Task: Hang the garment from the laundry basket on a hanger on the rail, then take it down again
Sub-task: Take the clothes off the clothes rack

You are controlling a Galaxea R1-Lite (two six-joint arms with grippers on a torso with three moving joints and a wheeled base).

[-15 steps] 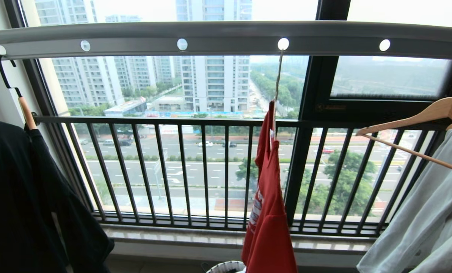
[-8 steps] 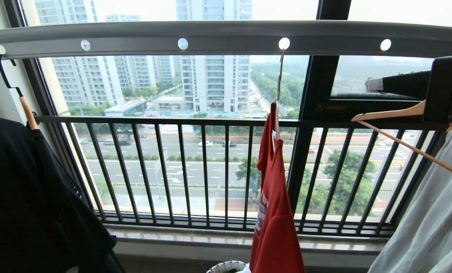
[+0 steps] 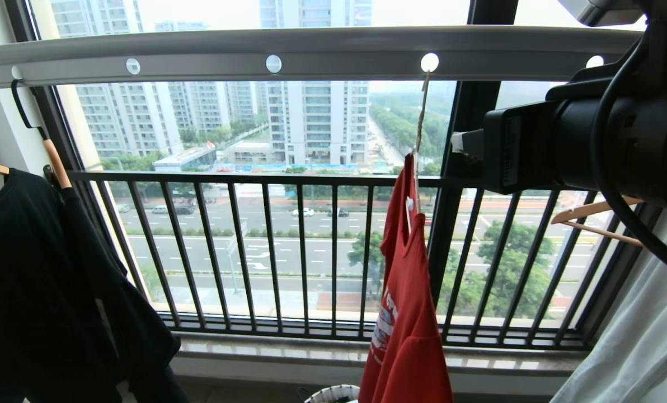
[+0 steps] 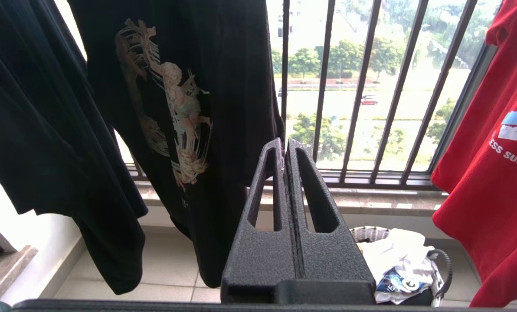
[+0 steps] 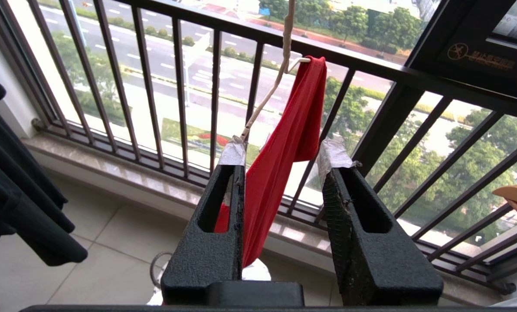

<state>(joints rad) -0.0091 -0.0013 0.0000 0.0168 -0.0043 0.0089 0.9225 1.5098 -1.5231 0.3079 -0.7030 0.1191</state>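
The red garment point(image 3: 406, 313) hangs folded on the thin whitish hanger point(image 3: 420, 120), whose hook sits in a round hole of the pale grey rail point(image 3: 333, 53). My right arm is raised at the right, and its gripper point(image 3: 461, 143) sits just right of the hanger's stem, apart from it. In the right wrist view the right gripper point(image 5: 282, 158) is open and holds nothing; the garment point(image 5: 302, 112) and hanger point(image 5: 269, 93) show beyond it. My left gripper point(image 4: 286, 145) is shut, empty and low. The laundry basket point(image 4: 371, 234) stands on the floor below the garment.
A black printed T-shirt point(image 3: 42, 280) hangs at the left on a black-hooked wooden hanger. A pale grey-green garment point(image 3: 635, 347) on a light wooden hanger point(image 3: 596, 215) hangs at the right, behind my right arm. The dark window railing point(image 3: 311, 252) runs behind everything.
My right arm has come up into the head view from the right and reached left toward the hanger's stem. The red garment has stayed on the rail.
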